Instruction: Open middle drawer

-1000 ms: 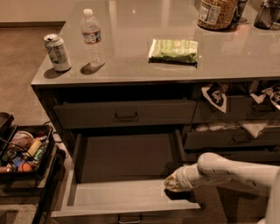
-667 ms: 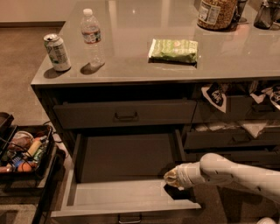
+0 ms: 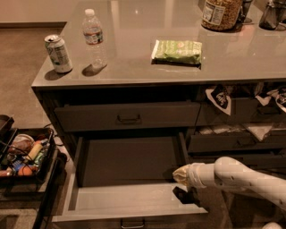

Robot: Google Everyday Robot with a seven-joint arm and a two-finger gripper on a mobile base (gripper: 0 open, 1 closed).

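Note:
The middle drawer is the wide dark-grey one below the closed top drawer. It stands pulled far out toward me and shows a plain grey, bare inside. Its low front is at the bottom edge of the view, with the small bar handle partly cut off. My gripper comes in from the right on a white arm. It sits at the drawer's right side wall, above the front right corner. The third drawer is hidden below.
On the counter stand a soda can, a water bottle, a green packet and a jar. Narrower drawers at right hold cloth and papers. A black bin of items stands at left.
My gripper has moved slightly back along the drawer's right side. The drawer stays pulled out as before.

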